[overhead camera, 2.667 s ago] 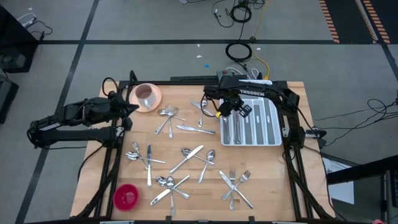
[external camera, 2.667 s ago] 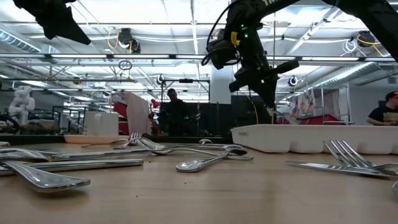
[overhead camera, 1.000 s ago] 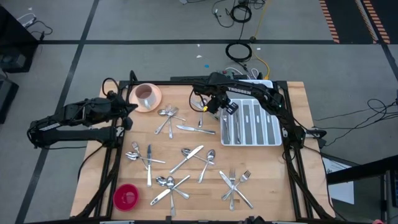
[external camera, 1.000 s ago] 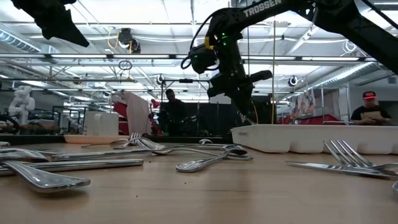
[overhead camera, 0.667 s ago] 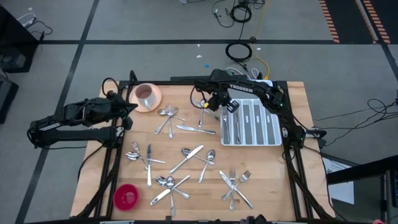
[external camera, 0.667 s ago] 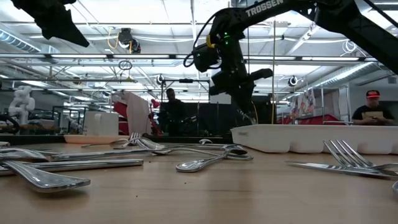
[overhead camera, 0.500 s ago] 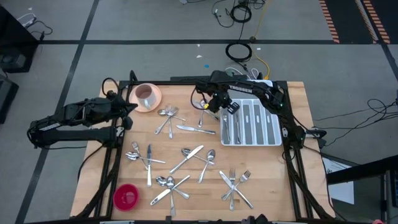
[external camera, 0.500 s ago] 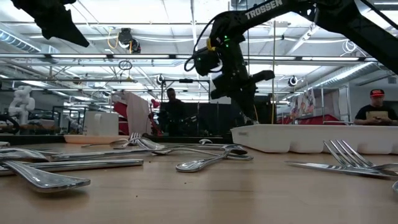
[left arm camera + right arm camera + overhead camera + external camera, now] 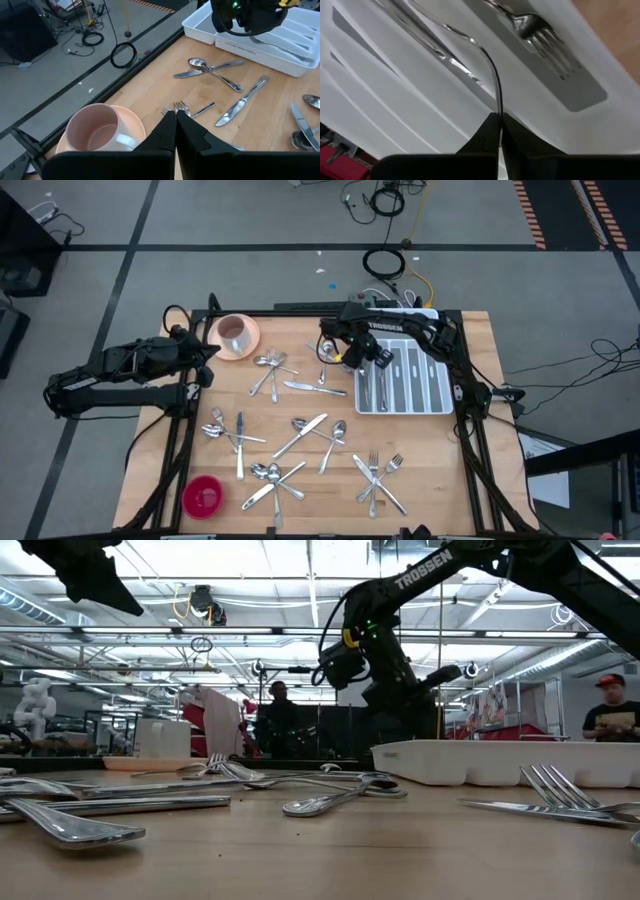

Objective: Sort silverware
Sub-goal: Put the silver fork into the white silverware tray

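Note:
Silverware (image 9: 300, 430) lies scattered in crossed groups on the wooden table: forks, spoons and knives. More lies in the white tray (image 9: 405, 412), where the right wrist view shows a fork (image 9: 545, 40) and a knife (image 9: 420, 35). My right gripper (image 9: 354, 360) (image 9: 499, 122) is over the tray's far left corner, shut on a slim piece of silverware. My left gripper (image 9: 208, 358) (image 9: 175, 120) waits shut at the table's left side, next to the pink cup (image 9: 234, 333). My right gripper pinches a thin piece of silverware by one end (image 9: 497, 105) between its two shut fingers. The piece runs on from the fingertips, seen edge-on, so its kind cannot be told. It curves over the tray's compartments (image 9: 395, 100). Whether its free end touches the tray I cannot tell.
The pink cup on its saucer (image 9: 97, 127) stands at the far left corner, and a red round dish (image 9: 203, 496) at the near left corner. A crossed spoon and knife lie left of the tray. People (image 9: 278, 720) stand in the room beyond.
My right gripper is still over the tray's far left corner. It has come down. It has stayed shut throughout.

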